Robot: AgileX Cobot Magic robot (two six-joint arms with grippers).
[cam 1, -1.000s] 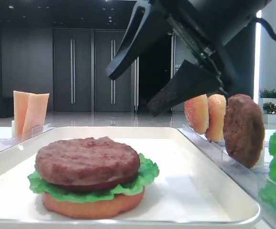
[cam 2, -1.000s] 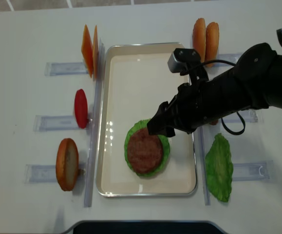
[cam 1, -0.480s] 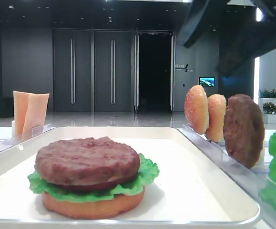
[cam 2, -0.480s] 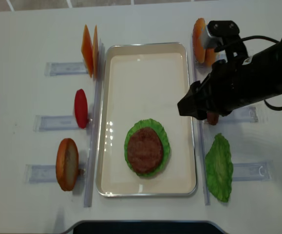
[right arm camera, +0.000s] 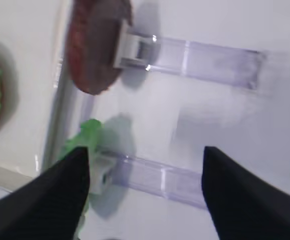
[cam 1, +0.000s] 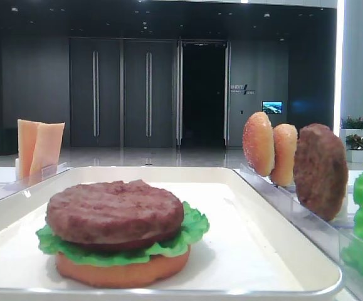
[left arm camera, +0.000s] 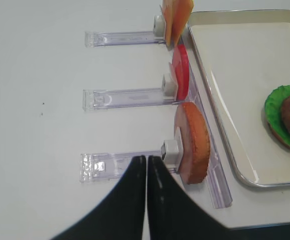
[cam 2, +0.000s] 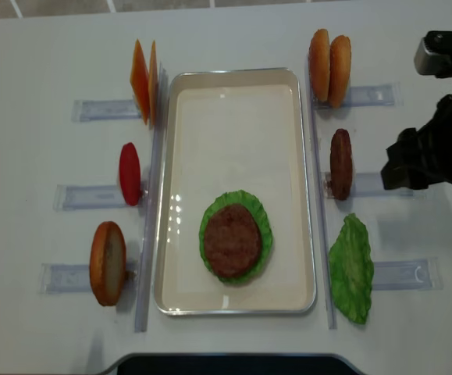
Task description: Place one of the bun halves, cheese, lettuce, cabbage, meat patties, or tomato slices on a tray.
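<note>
On the white tray (cam 2: 233, 72) lies a stack: bun base (cam 1: 121, 269), lettuce (cam 2: 263, 234), meat patty (cam 2: 232, 241). A second patty (cam 2: 340, 162) stands upright in a rack right of the tray, with two bun halves (cam 2: 329, 57) behind it and a lettuce leaf (cam 2: 351, 268) in front. My right gripper (right arm camera: 145, 150) hangs open and empty over the table right of that patty (right arm camera: 92, 50). Left of the tray stand cheese (cam 2: 144, 80), a tomato slice (cam 2: 129, 173) and a bun half (left arm camera: 192, 142). My left gripper (left arm camera: 146, 157) is shut beside that bun, holding nothing. Cabbage is out of view.
Clear plastic racks (cam 2: 370, 95) hold the pieces along both long sides of the tray, and one (right arm camera: 210, 57) lies under the right gripper. A long clear rail (left arm camera: 216, 175) runs between the left racks and the tray rim (left arm camera: 225, 145).
My right arm has pulled back from above the stack to the right, past the tray's edge, and has left the low view. Its jaws stayed open. The left arm has not moved.
</note>
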